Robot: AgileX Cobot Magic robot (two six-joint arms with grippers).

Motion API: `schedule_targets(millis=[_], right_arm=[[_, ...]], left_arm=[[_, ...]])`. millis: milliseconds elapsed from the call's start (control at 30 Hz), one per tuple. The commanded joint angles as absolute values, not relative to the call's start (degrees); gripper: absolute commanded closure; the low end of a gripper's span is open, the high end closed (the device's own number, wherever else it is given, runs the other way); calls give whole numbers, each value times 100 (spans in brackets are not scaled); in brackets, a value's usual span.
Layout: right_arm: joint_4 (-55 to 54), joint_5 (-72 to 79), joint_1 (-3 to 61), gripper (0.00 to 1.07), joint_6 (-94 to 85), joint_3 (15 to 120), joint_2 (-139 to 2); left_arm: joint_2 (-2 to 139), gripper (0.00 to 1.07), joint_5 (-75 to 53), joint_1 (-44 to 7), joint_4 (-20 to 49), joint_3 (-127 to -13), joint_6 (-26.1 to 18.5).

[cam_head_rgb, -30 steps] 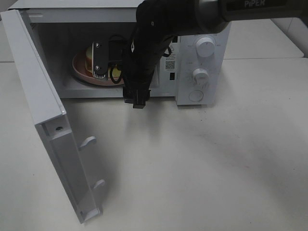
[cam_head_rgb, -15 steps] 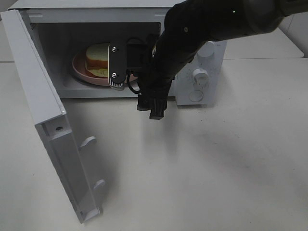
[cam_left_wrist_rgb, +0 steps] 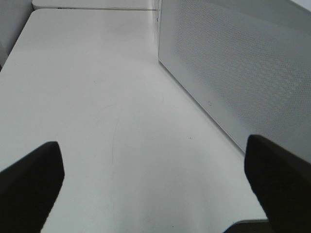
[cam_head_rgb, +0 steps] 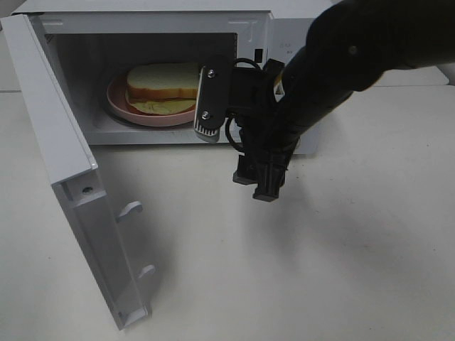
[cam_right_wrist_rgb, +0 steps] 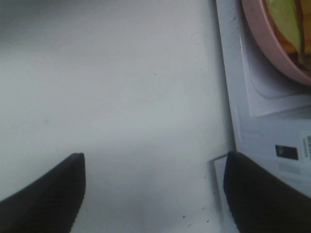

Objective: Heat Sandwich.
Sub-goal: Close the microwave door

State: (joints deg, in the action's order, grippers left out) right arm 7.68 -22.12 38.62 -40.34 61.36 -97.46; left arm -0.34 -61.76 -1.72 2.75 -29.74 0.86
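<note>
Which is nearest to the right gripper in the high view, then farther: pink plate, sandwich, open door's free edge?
1. Pink plate: its front rim, left of and behind the right gripper.
2. Sandwich: on that plate, slightly farther back.
3. Door's free edge: far left, toward the camera.

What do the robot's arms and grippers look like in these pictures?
The right arm is black and bulky, with a grey metal plate bearing two screws, looped black cables and a black block. The left gripper and the right gripper have dark, rounded fingers.
</note>
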Motion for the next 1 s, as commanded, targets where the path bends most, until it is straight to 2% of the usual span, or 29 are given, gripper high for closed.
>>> schedule_targets(millis=[33, 433, 600, 1000], right_arm=[[779, -2183, 3879, 31, -3615, 5724, -9345], [779, -2343, 3879, 31, -2275, 4509, -7798], [762, -3088, 3879, 31, -1759, 4074, -6910], [756, -5265, 3879, 31, -733, 4045, -5306]], left_arm=[[-160, 11, -6136, -201, 286, -2956, 109], [-160, 11, -6136, -201, 286, -2956, 109], [-160, 11, -6136, -201, 286, -2956, 109], [-160, 11, -6136, -201, 286, -2956, 109]])
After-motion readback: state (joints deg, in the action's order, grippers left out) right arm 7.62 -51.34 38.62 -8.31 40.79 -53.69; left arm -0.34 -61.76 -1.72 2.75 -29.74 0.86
